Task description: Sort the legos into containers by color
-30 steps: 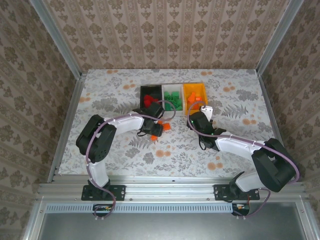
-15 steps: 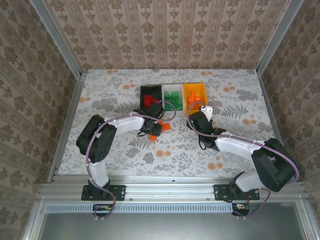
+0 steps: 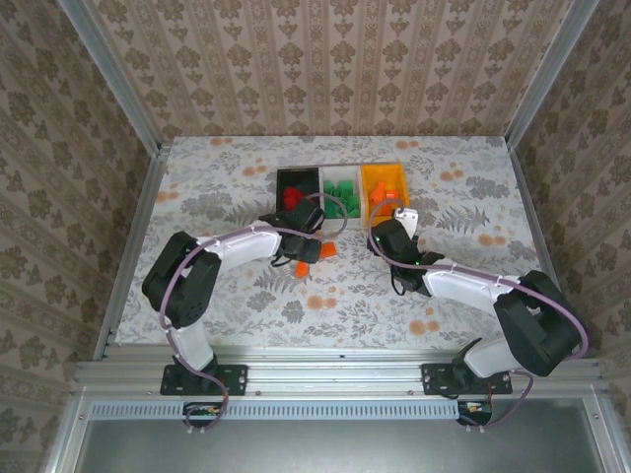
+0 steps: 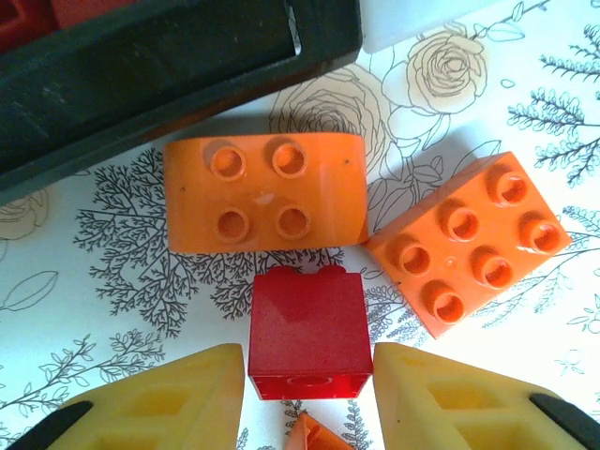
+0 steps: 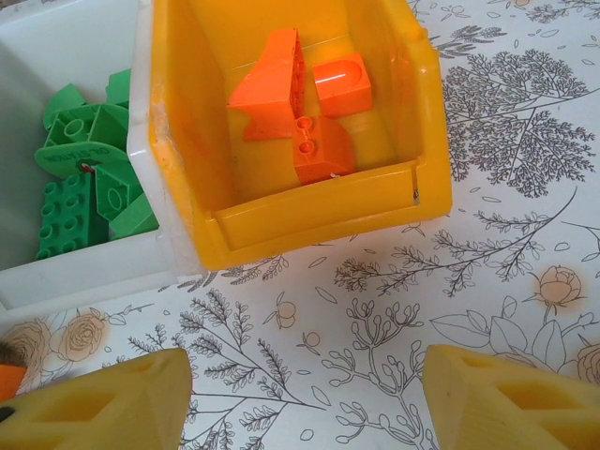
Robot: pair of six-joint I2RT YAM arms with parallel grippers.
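Sorting looks nearly done. The black bin (image 3: 284,179) has red pieces (image 3: 293,197) in it, the white bin (image 5: 84,272) holds a heap of green bricks (image 5: 80,178), and the yellow bin (image 5: 309,220) holds a few orange pieces (image 5: 300,103). Each colour appears to have its own bin, with nothing mixed as far as the views reach.

What is left is on or a little above the table (image 5: 487,112) just in front of the black bin. A red brick (image 4: 307,328) is held on its side there. Beyond it is an oblong orange brick (image 4: 265,192) with rounded ends, close to the bin wall, and to its right another orange brick (image 4: 469,244) lies at an angle. An orange scrap (image 4: 314,436) peeks in at the bottom edge of the left wrist view; its shape is cut off. So about four pieces seem to remain: one red and three orange.

The left gripper (image 4: 309,364) is low over the table with a finger pressed against each side of the red brick, pinching it and holding it a little above the surface. That brick belongs in the black bin right beside it.

The right gripper (image 5: 305,375) hangs over bare table just in front of the yellow bin, fingers spread wide with nothing between them, well placed to take the orange bricks once it reaches them.
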